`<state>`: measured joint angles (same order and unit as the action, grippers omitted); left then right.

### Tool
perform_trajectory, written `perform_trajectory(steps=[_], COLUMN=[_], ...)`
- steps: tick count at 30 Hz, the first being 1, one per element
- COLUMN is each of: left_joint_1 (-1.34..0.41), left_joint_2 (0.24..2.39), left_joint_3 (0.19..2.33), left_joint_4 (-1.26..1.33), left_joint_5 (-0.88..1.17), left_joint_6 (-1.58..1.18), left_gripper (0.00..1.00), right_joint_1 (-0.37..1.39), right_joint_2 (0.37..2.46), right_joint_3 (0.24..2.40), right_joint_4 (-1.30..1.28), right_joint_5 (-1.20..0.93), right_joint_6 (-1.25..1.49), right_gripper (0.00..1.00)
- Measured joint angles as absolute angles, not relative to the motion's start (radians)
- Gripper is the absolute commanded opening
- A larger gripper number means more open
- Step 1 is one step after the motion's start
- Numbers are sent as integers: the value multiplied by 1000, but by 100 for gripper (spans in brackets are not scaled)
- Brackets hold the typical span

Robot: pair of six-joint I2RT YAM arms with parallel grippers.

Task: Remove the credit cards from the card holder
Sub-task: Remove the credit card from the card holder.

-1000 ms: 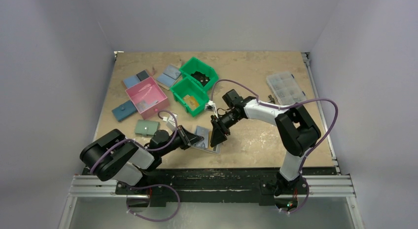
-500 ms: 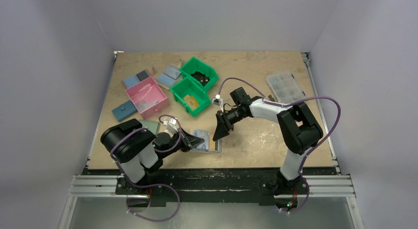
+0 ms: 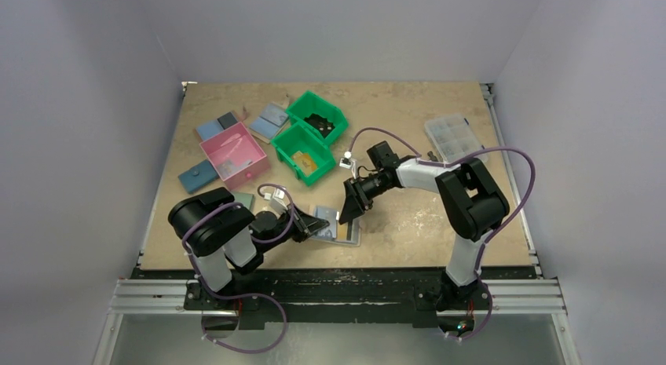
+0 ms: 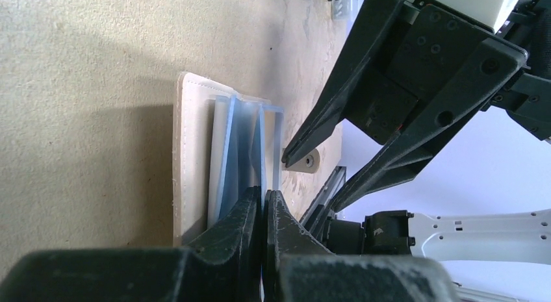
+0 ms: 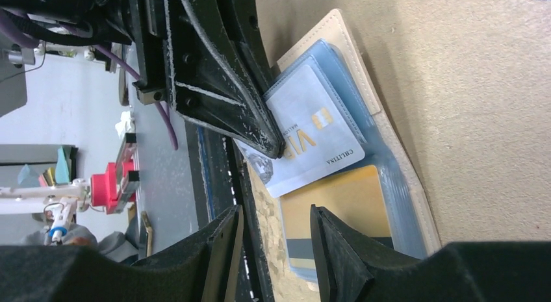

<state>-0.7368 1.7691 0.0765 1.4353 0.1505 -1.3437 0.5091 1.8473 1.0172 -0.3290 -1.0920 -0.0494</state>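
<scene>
The card holder point(image 3: 346, 233) lies open near the table's front edge, beige outside point(image 4: 190, 152) with a light-blue panel point(image 5: 383, 165) inside. My left gripper point(image 3: 312, 228) is shut on the edge of a pale-blue credit card point(image 5: 312, 130), which sits tilted across the panel and sticks out past the holder's edge. In the left wrist view the pinched fingers point(image 4: 250, 214) meet on that thin card. A yellow-orange credit card point(image 5: 338, 201) with a dark stripe sits in its slot. My right gripper point(image 5: 276, 247) hovers open just above the holder, over the yellow card's end, holding nothing.
Two green bins point(image 3: 316, 136) and a pink box point(image 3: 233, 155) stand behind the holder. A clear compartment box point(image 3: 454, 139) is at the back right. A dark-blue wallet point(image 3: 197, 177), a sage-green wallet point(image 3: 240, 198) and more flat wallets point(image 3: 272, 118) lie left. The table's front rail point(image 3: 353, 280) is close.
The left arm's elbow has swung right and its gripper shifted slightly along the holder. The right gripper shifted over the holder and now hangs just above its right side.
</scene>
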Motion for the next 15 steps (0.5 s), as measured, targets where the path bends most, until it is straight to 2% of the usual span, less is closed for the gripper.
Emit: perform_trajectory(steps=[15], left_joint_1=[-758], left_joint_2=[1748], left_joint_3=[108], left_joint_4=[1435], left_joint_5=[112], left_joint_6=[-1344], left_gripper=[0], right_joint_1=[508], right_joint_2=[1861], right_joint_3=[1011], right_joint_4=[-297], right_joint_5=[-1107], right_joint_6=[54], right_gripper=[50])
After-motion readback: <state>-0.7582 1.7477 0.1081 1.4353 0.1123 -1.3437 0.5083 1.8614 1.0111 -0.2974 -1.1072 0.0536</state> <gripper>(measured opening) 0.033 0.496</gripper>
